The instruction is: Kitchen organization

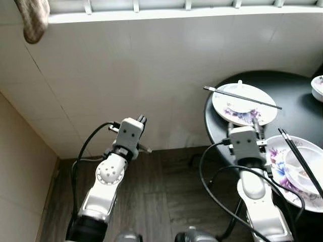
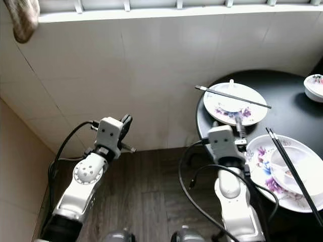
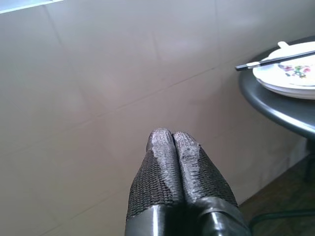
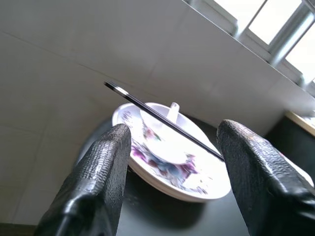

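Black and round, the table (image 1: 292, 96) sits at the right of the scene, its curved edge just beside the white tiled wall (image 1: 151, 75); dark wood-grain floor (image 1: 166, 196) lies open between our two arms. We note a floral plate (image 1: 244, 104) on the far part of the table, holding a small white bowl with a spoon (image 4: 172, 113), and a pair of black chopsticks (image 1: 242, 97) laid across its rim. A second floral plate (image 1: 303, 171) sits nearer, at the table's right, with a white dish on it and another pair of chopsticks (image 1: 301, 160) lying across it. A further bowl (image 1: 318, 86) stands at the far right edge.

Our right gripper (image 4: 172, 177) hovers at the table's near edge, fingers spread wide, holding nothing, facing the far plate. Our left gripper (image 3: 173, 142) is raised toward the wall, well apart from the table, its textured black fingers (image 3: 157, 172) pressed together on nothing. A cloth (image 1: 33, 20) hangs at the far left by the window sill.
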